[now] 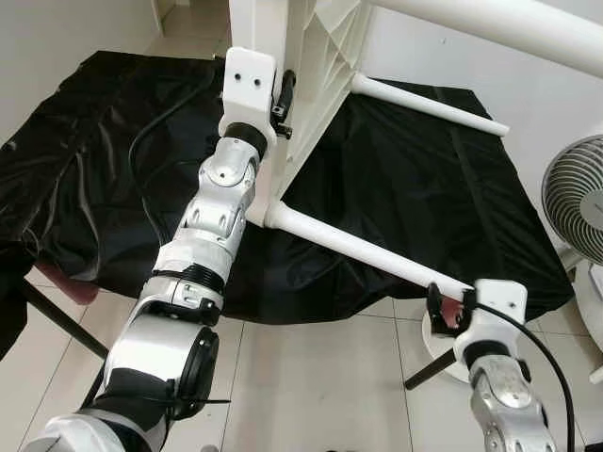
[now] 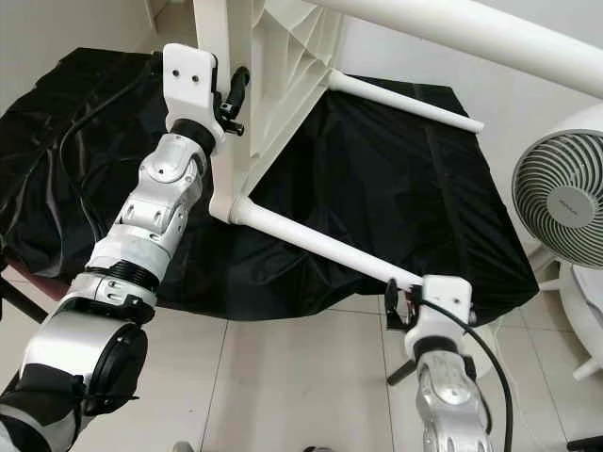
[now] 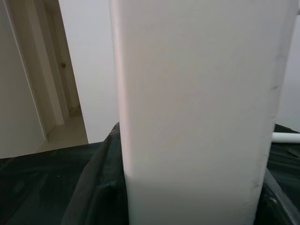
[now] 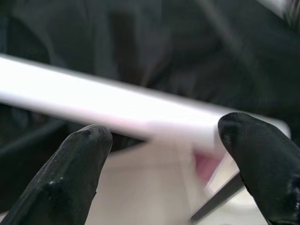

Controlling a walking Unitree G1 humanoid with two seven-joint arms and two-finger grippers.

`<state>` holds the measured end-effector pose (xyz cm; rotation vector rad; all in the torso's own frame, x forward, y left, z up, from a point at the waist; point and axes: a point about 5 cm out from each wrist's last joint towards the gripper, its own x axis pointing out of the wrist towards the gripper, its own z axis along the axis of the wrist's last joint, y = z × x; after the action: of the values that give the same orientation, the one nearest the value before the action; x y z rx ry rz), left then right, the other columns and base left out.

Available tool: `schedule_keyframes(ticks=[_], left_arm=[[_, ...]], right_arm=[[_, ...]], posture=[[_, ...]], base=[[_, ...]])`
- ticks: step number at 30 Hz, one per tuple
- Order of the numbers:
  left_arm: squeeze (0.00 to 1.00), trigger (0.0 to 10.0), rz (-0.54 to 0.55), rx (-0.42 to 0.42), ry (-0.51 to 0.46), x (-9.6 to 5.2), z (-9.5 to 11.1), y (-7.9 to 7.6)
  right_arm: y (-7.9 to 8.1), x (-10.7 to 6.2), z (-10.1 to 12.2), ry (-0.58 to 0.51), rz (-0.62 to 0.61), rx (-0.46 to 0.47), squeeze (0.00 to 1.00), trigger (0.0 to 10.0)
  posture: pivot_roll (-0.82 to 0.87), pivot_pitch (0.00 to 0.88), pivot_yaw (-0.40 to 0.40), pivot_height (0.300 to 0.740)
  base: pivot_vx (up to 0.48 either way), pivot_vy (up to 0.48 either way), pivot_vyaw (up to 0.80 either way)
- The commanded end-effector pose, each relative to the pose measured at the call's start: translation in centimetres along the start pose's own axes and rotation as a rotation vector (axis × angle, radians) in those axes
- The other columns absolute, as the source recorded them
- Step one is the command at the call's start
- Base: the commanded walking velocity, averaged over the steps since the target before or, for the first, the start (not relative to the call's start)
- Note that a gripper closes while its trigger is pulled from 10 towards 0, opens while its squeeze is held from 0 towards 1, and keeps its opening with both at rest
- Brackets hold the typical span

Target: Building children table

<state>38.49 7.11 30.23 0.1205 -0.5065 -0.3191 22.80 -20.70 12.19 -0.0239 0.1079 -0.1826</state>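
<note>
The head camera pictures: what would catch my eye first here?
The big white plastic children's table, tipped on its side over a black cloth-covered surface, with round white legs sticking out. The left gripper grips its edge up top, while the right gripper sits open at the tip of the lowest white leg. A white round fan stands at the right.

Both head cameras look forward and down over the silver arms, sharing the white table frame (image 1: 311, 113), black cloth (image 1: 415, 188) and tiled floor. The left wrist camera presses close against a white panel (image 3: 197, 112); the right wrist camera peers past two fingertips (image 4: 70, 178) at a white leg (image 4: 103, 110).
</note>
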Motion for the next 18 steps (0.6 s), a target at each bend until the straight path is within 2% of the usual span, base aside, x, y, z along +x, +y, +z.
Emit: schedule_keyframes(ticks=[1, 2, 3, 4, 6, 7, 9, 10, 11, 12, 13, 15, 16, 17, 18], left_arm=[[0.0, 0.0, -0.03, 0.045, 0.005, -0.1, -0.1, -0.6], [0.0, 0.0, -0.03, 0.045, 0.005, -0.1, -0.1, -0.6], [0.0, 0.0, -0.031, 0.046, 0.005, -0.1, -0.1, -0.6], [0.0, 0.0, -0.03, 0.046, 0.007, -0.2, -0.2, -0.5], [0.0, 0.0, -0.029, 0.046, 0.008, -0.2, -0.2, -0.5], [0.0, 0.0, -0.028, 0.046, 0.01, -0.3, -0.2, -0.5], [0.0, 0.0, -0.028, 0.046, 0.01, -0.3, -0.2, -0.5], [0.0, 0.0, -0.027, 0.047, 0.011, -0.3, -0.2, -0.5], [0.0, 0.0, -0.027, 0.047, 0.011, -0.3, -0.2, -0.5], [0.0, 0.0, -0.027, 0.047, 0.012, -0.3, -0.3, -0.5], [0.0, 0.0, -0.027, 0.048, 0.013, -0.3, -0.3, -0.6], [0.0, 0.0, -0.027, 0.048, 0.013, -0.3, -0.3, -0.6], [0.0, 0.0, -0.028, 0.048, 0.014, -0.3, -0.3, -0.6], [0.0, 0.0, -0.028, 0.048, 0.014, -0.3, -0.3, -0.6], [0.0, 0.0, -0.028, 0.048, 0.014, -0.3, -0.3, -0.6]], right_arm=[[-0.1, -0.2, -0.4, 0.032, -0.005, 0.017, 0.0, 5.3], [-0.1, -0.2, -0.4, 0.032, -0.005, 0.017, 0.0, 5.3], [-0.1, -0.3, -0.6, 0.043, -0.012, -0.008, 0.0, 3.4], [-0.9, -0.5, -0.7, 0.026, -0.091, -0.174, 0.0, 0.0], [-1.2, -0.5, -0.7, 0.022, -0.113, -0.199, 0.0, 0.0], [-1.0, -0.4, -0.7, 0.024, -0.116, -0.1, 0.0, 0.0], [-1.0, -0.4, -0.7, 0.024, -0.116, -0.1, 0.0, 0.0], [-0.5, -0.3, -0.6, 0.021, -0.088, 0.016, 0.0, 0.0], [-0.5, -0.3, -0.6, 0.021, -0.088, 0.016, 0.0, 0.0], [-0.1, -0.3, -0.4, 0.017, -0.075, 0.144, 0.0, 10.0], [0.2, -0.4, -0.2, 0.021, -0.063, 0.295, 0.0, 10.0], [0.2, -0.4, -0.2, 0.021, -0.063, 0.295, 0.0, 10.0], [0.2, -0.4, -0.4, 0.041, -0.084, 0.418, 0.0, 10.0], [0.2, -0.4, -0.4, 0.041, -0.084, 0.418, 0.0, 10.0], [-0.2, -0.5, -1.1, 0.095, -0.134, 0.516, 0.0, 10.0]], posture=[[-0.16, 0.107, 0.005, 0.74], [-0.16, 0.107, 0.005, 0.74], [-0.16, 0.107, 0.005, 0.74], [-0.15, 0.105, 0.002, 0.74], [-0.15, 0.105, 0.002, 0.74], [-0.15, 0.106, 0.001, 0.74], [-0.15, 0.106, 0.001, 0.74], [-0.15, 0.108, 0.002, 0.74], [-0.15, 0.108, 0.002, 0.74], [-0.15, 0.109, 0.003, 0.74], [-0.15, 0.109, 0.003, 0.74], [-0.15, 0.109, 0.003, 0.74], [-0.15, 0.109, 0.003, 0.74], [-0.15, 0.109, 0.003, 0.74], [-0.15, 0.112, 0.005, 0.74]], base=[[0.0, 0.0, 0.0], [0.0, 0.0, 0.0], [0.0, 0.0, 0.0], [0.0, 0.0, 0.0], [0.0, 0.0, 0.0], [0.0, 0.0, 0.0], [0.0, 0.0, 0.0], [0.0, 0.0, 0.0], [0.0, 0.0, 0.0], [0.0, 0.0, 0.0], [0.0, 0.0, 0.0], [0.0, 0.0, 0.0], [0.0, 0.0, 0.0], [0.0, 0.0, 0.0], [0.0, 0.0, 0.0]])
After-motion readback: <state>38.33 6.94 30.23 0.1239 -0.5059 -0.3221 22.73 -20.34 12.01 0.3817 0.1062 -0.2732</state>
